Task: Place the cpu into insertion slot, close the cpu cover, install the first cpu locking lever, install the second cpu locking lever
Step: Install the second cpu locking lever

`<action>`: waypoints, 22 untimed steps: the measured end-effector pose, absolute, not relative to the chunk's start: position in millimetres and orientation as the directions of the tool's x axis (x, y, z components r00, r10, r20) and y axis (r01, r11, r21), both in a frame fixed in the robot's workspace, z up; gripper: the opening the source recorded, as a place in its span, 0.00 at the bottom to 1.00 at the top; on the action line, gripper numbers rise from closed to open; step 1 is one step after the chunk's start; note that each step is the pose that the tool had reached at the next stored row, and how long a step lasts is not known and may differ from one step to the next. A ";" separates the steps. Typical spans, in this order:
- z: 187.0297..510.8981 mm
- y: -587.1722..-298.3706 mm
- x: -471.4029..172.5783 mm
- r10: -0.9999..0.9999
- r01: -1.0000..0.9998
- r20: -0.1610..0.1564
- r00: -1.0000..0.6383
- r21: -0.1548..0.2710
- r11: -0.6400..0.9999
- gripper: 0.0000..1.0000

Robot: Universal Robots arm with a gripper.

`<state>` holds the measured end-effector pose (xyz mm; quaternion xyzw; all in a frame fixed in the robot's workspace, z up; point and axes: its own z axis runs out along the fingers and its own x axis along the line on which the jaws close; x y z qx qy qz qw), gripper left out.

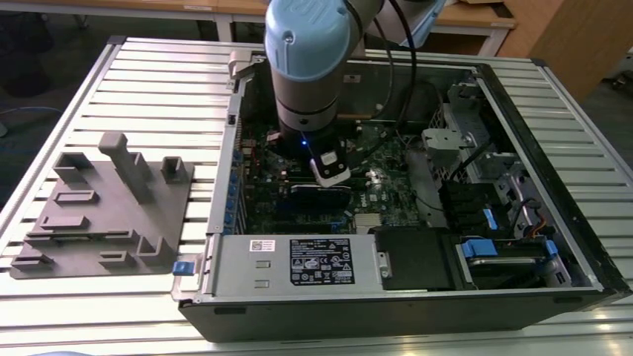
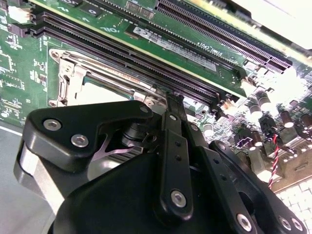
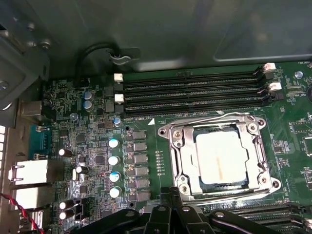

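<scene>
First wrist view: the small square silvery-tan cpu (image 3: 220, 157) lies in the insertion slot, framed by the thin silver metal cpu cover (image 3: 220, 158) lying flat over it on the green motherboard (image 3: 146, 146). The black claw (image 2: 171, 100) hangs just beside the cover; it is shut. The open black computer case (image 1: 554, 185) sits on a ribbed metal tabletop (image 1: 158, 81) beside a grey moulded fixture tray (image 1: 99, 215).

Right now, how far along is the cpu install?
Done: the cpu sits in its socket with the cover closed over it. In hand: the pincer hangs at the cover's edge, holding nothing visible. Left: I can't tell whether either locking lever is latched.
</scene>
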<state>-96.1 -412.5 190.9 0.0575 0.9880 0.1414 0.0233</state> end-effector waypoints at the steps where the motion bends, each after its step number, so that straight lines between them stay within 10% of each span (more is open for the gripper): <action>1: 190.7 -412.5 -96.1 0.120 0.107 -0.030 -0.992 0.282 0.953 0.11; 22: 192.1 -410.2 -96.1 0.120 0.107 -0.032 -0.992 0.265 0.958 0.11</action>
